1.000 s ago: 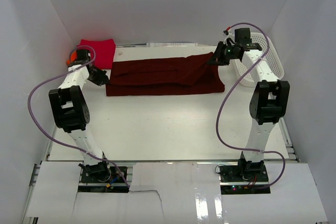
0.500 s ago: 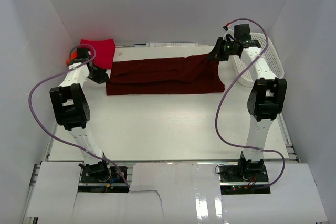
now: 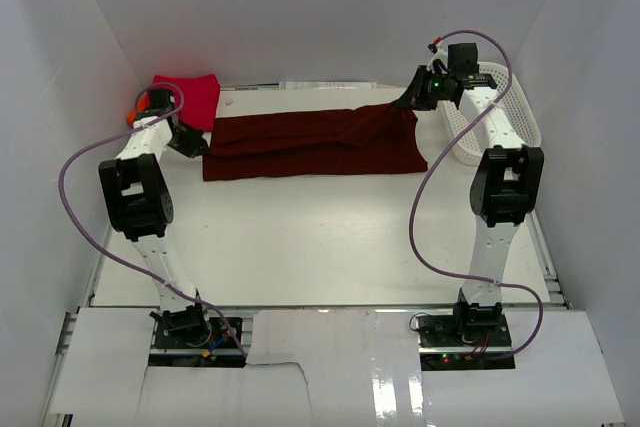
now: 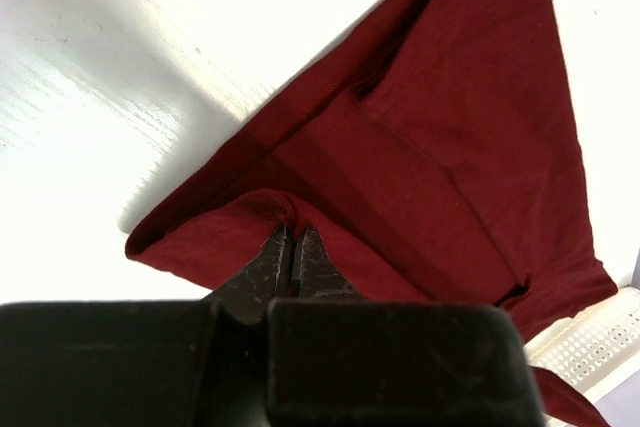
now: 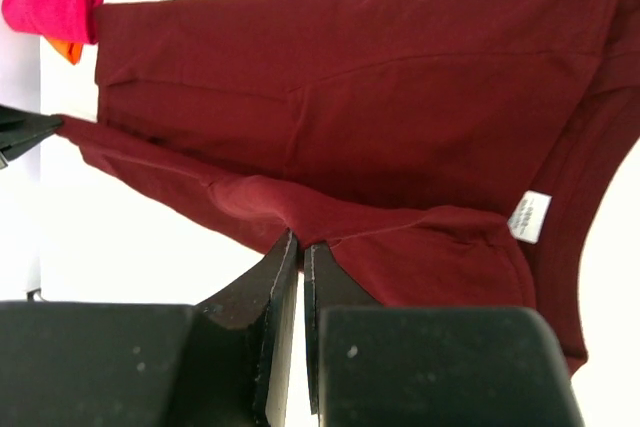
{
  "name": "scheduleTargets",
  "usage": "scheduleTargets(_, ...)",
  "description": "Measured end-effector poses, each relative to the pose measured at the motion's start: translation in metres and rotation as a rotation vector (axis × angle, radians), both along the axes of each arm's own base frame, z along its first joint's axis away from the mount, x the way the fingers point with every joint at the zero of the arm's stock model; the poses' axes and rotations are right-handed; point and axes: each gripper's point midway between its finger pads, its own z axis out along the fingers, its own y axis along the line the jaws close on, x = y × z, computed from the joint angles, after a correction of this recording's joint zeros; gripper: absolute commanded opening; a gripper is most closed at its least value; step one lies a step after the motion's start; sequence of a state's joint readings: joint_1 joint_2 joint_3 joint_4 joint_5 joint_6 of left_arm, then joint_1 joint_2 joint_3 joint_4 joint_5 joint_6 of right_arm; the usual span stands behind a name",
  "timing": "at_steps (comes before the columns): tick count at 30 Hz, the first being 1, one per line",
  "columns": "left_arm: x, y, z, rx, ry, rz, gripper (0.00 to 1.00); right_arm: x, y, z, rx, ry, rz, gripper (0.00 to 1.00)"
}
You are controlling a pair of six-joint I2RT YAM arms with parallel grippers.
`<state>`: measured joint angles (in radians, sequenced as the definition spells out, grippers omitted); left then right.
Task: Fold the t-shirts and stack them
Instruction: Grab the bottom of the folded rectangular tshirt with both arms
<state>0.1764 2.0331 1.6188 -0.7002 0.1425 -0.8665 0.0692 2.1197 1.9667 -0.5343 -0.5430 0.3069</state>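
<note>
Maroon t-shirt (image 3: 310, 142): lies lengthwise across the far half of the worktop (image 3: 300, 247), already narrowed into a long band with layers overlapping. Its white neck label (image 5: 529, 216) shows near the right end.
Left gripper (image 4: 292, 247): closed on a pinch of cloth at the shirt's left end, low to the worktop.
Right gripper (image 5: 300, 247): closed on a ridge of cloth toward the shirt's right end. That ridge is raised well up, and the fabric between the two grips is drawn into a long crease.
Crimson t-shirt (image 3: 190, 97): folded in the far left corner of the worktop, just beyond the maroon shirt's left end. Whether the two touch is hard to tell from above.
Orange t-shirt (image 5: 68, 50): only a sliver shows, tucked by the crimson one at the left edge.
Mesh basket (image 3: 520, 112): by the right edge near the far corner, just beside the right gripper.
Step in hand: folding the maroon shirt, both ends gripped and one long edge taken up. Stacking is not yet begun for this shirt.
Next move calls for: both grippers travelling together at matched height, keeping the cloth taut so the lifted edge lands square on the layer below. Then release, fold crosswise, and carry it toward the pile in the far left corner.
</note>
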Motion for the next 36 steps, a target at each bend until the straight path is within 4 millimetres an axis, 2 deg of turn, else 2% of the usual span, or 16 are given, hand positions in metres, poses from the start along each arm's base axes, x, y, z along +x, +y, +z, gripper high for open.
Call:
scheduleTargets(5,0.001,0.0,-0.003,-0.002,0.008,0.0,0.0,0.011,-0.004,-0.002,-0.004,-0.03,-0.015,0.08)
scheduleTargets(11,0.015,-0.001,0.002,-0.007,-0.018,-0.001,0.0,0.021,-0.006,-0.004,-0.005,-0.063,-0.025,0.08)
scheduleTargets(16,0.021,-0.004,-0.007,-0.02,-0.011,-0.004,0.0,0.029,-0.006,-0.011,-0.002,-0.077,-0.027,0.08)
scheduleTargets(27,0.036,-0.008,-0.003,-0.022,-0.044,-0.011,0.0,0.041,-0.005,-0.041,0.005,-0.076,-0.035,0.08)
scheduleTargets(36,0.037,-0.008,-0.019,-0.027,-0.018,-0.011,0.0,0.053,-0.005,-0.058,0.013,-0.084,-0.042,0.08)
